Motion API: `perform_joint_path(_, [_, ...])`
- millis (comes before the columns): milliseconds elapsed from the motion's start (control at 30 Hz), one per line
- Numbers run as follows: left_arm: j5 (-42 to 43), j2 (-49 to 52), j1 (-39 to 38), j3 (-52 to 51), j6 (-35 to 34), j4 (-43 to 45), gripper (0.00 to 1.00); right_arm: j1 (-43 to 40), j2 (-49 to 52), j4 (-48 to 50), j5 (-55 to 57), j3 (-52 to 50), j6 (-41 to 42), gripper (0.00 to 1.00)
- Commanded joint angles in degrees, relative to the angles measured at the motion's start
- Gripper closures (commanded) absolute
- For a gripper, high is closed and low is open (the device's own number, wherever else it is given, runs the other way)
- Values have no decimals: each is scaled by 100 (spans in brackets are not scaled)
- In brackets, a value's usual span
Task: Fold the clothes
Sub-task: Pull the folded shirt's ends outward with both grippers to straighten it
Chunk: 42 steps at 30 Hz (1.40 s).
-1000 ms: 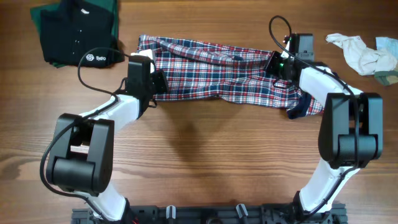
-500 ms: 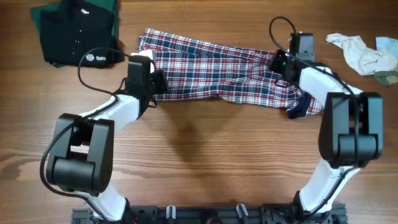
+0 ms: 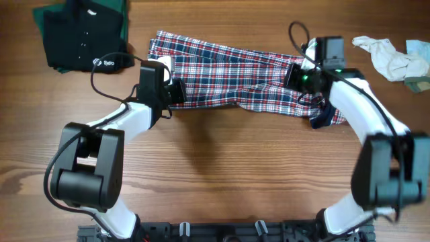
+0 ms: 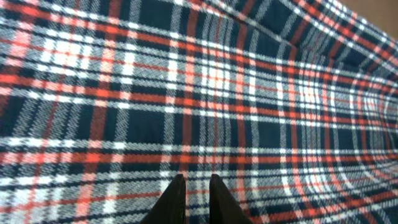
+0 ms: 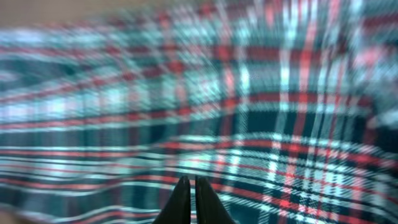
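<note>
A red, white and navy plaid shirt (image 3: pixel 228 70) lies stretched out across the far middle of the table, its right end bunched with a navy lining showing. My left gripper (image 3: pixel 176 91) is at the shirt's lower left edge; in the left wrist view its fingers (image 4: pixel 194 186) are nearly together over the plaid cloth (image 4: pixel 205 93). My right gripper (image 3: pixel 294 76) is raised above the shirt's upper right part; in the blurred right wrist view its fingers (image 5: pixel 191 186) are shut above the plaid (image 5: pixel 249 112).
A folded dark shirt (image 3: pixel 80 33) lies on a green garment (image 3: pixel 117 8) at the far left. A crumpled white cloth (image 3: pixel 386 57) and a pale blue piece (image 3: pixel 418 48) lie at the far right. Bare wood runs along the front.
The shirt's rumpled far edge was pulled out flat toward the back. The right arm then swung its elbow outward and its gripper shifted slightly toward me. The left gripper edged right.
</note>
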Motion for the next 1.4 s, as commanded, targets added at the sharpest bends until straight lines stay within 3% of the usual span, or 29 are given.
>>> perform_joint_path(0, [-79, 57, -39, -4, 94, -192, 86, -4, 647, -44, 435, -92, 236, 96])
perform_joint_path(133, [-890, 59, 33, -4, 96, -654, 85, -59, 1043, -503, 1180, -92, 678, 96])
perform_joint_path(433, [-911, 125, 595, -4, 101, -1021, 81, -693, 1040, -1589, 1727, -90, 929, 95])
perform_joint_path(567, [-992, 127, 1032, -4, 96, -1091, 81, -892, 1032, -1878, 2472, -79, 933, 95])
perform_joint_path(833, [-992, -249, 1176, -2, 254, -1067, 78, -942, 444, -2100, 2341, 466, 597, 95])
perform_joint_path(900, [-990, -549, 1165, -2, 249, -1062, 78, -942, 188, -2245, 1919, 719, 247, 83])
perform_joint_path(933, [-990, -743, 1152, -2, 249, -1064, 76, -942, 20, -2435, 1670, 933, 118, 70])
perform_joint_path(1000, [-988, -1237, 1104, -2, 249, -1069, 74, -942, -260, -2754, 1325, 1239, -74, 32])
perform_joint_path(1033, [-988, -1456, 1060, -2, 249, -1069, 73, -942, -402, -2835, 1110, 1298, -212, 26])
perform_joint_path(1100, [-986, -1818, 879, -2, 247, -1069, 69, -942, -640, -2975, 496, 1303, -516, 22])
perform_joint_path(1200, [-844, -1838, 603, -4, 245, -1064, 70, -925, -627, -3104, 74, 1235, -750, 25])
perform_joint_path(1367, [-669, -922, 173, -4, 221, -946, 77, -903, -522, -2465, 177, 284, -660, 85])
